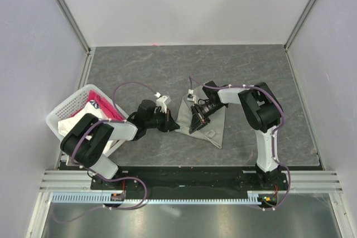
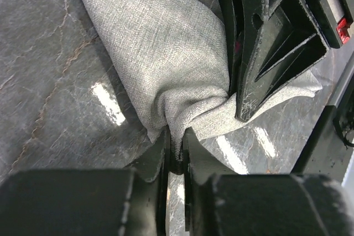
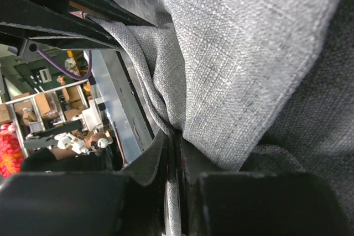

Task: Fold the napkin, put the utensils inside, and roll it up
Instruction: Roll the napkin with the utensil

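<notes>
The grey napkin (image 1: 215, 124) lies bunched and partly folded at the table's middle. My left gripper (image 1: 173, 126) reaches it from the left. In the left wrist view that gripper (image 2: 176, 146) is shut on a gathered corner of the napkin (image 2: 166, 53), with cloth pinched between the jaws. My right gripper (image 1: 195, 125) comes down onto the cloth from the right. In the right wrist view it (image 3: 176, 143) is shut on a fold of the napkin (image 3: 249, 53). The two grippers are close together; the right one's black finger (image 2: 265, 53) shows in the left wrist view. The utensils are out of view.
A white mesh basket (image 1: 61, 110) stands at the left table edge beside the left arm, holding a pink cloth (image 1: 100, 104) and a white cloth (image 1: 70, 124). White walls close the table at the back and sides. A metal rail runs along the near edge.
</notes>
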{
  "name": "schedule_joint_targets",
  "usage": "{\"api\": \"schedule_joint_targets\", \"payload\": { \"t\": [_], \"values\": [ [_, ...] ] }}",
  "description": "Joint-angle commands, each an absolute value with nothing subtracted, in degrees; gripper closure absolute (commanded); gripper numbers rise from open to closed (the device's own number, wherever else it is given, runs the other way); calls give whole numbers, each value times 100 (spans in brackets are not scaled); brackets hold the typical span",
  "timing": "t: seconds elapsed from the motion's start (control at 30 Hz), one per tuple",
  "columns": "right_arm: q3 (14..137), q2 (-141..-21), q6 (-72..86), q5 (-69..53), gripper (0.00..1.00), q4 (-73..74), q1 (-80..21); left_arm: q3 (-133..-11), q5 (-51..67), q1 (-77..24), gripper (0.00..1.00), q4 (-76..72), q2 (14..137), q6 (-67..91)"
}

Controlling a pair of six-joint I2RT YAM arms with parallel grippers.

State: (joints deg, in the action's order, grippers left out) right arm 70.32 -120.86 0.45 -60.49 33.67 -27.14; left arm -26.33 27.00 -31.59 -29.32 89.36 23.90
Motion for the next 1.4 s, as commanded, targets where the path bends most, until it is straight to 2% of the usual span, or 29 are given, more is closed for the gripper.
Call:
{"api": "schedule_joint_targets", "payload": {
  "t": [0.0,0.1,0.17,0.23,0.37,0.6,1.07,1.37],
  "values": [
    [7119,-11674,-53,-5055,75,3331,-2690,-3172,3014,-3155,94,-2427,8982,2347],
    [7067,-11234,-88,-4589,61,3296,-2716,-3515,3085,-3155,98,-1654,9088,2241],
    [7005,-10857,-184,-4326,57,3252,-2777,-3708,3102,-3155,98,-1223,9114,2215],
    [6874,-10583,-219,-4053,49,3121,-2847,-3883,3120,-3147,98,-829,9114,2224],
    [6462,-9750,-273,-3394,44,2673,-3180,-4218,3252,-3129,98,-239,9237,2259],
    [5652,-8728,-298,-1453,32,1591,-3980,-4517,3515,-2962,98,263,9439,2531],
    [5274,-8912,-685,-291,30,1328,-5053,-4913,4017,-2725,98,870,9729,2602],
    [5423,-9465,-888,-281,31,1283,-5212,-4948,4104,-2654,98,932,9773,2584]
  ]
}}
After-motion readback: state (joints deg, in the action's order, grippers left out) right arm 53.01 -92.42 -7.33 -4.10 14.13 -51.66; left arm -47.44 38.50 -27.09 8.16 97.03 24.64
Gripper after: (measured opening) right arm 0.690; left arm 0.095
